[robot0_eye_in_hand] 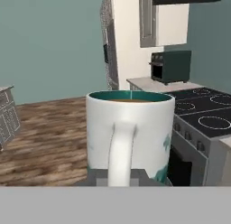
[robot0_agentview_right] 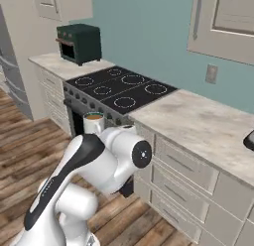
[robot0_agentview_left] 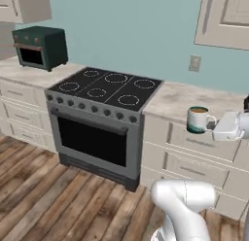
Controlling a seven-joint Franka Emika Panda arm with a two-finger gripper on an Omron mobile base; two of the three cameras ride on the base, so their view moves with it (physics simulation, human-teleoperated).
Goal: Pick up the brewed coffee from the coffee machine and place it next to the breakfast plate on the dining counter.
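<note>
Close to the hand camera, a small white mug of brown coffee with a teal base band (robot0_eye_in_hand: 130, 135) is held upright by its handle – the two-finger gripper (robot0_agentview_left: 214, 129) clamped narrow on it (fingertips hidden). It hangs in mid-air, in front of the beige countertop (robot0_agentview_left: 194, 100), right of the black stove (robot0_agentview_left: 104, 89). Carrying calls for level, slow travel – coffee sits near the rim.

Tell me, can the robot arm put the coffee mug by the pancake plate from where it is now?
Probably not yet. The tool holds the coffee mug in the air beside the stove and the counter; no pancake plate is in sight here.
</note>
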